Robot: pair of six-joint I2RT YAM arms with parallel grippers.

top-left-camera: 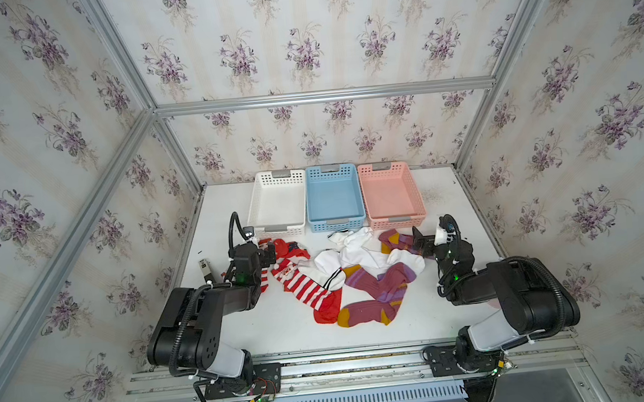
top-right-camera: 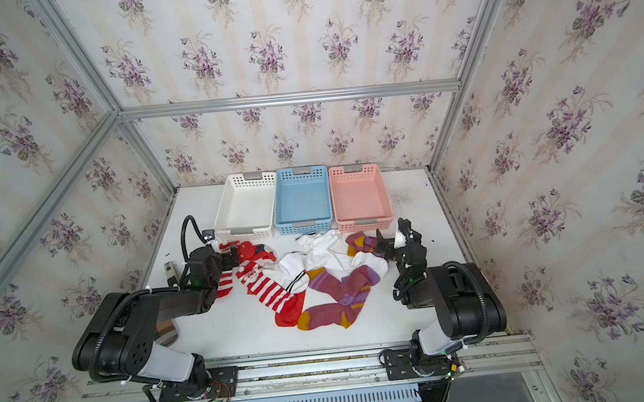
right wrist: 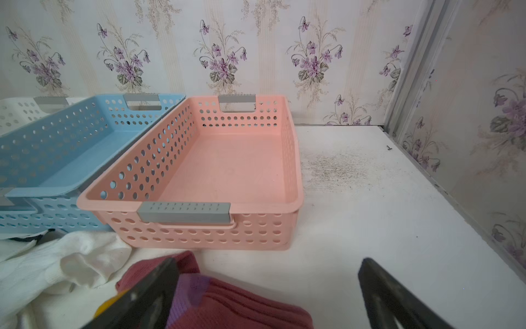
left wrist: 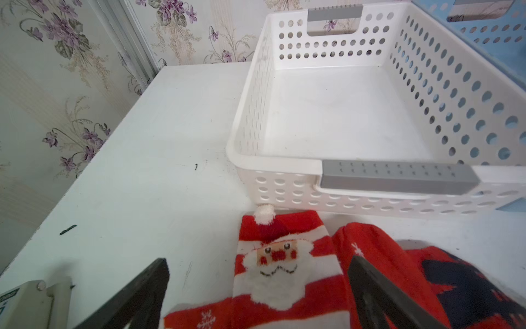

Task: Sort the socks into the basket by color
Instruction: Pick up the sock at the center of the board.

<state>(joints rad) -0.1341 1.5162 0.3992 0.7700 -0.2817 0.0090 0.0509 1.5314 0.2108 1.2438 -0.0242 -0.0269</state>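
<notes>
A: Soft fabric socks [top-left-camera: 360,256], red-striped, white and maroon, overlap mid-frame on the white counter [top-left-camera: 284,338], below three empty perforated plastic baskets [top-left-camera: 353,225] in both top views.
B: Left wrist: left tool [left wrist: 259,260] spread wide, straddling a Santa-faced sock [left wrist: 279,284].
A: Right wrist: right tool [right wrist: 270,261] wide beside a maroon ribbed sock [right wrist: 233,302]; tangled neighbours may ride along into the wrong basket.

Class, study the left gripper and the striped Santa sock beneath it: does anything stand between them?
Nothing visible does. The left gripper is open, and the Santa sock shows uncovered between its fingers in the left wrist view. A red sock lies alongside.
</notes>
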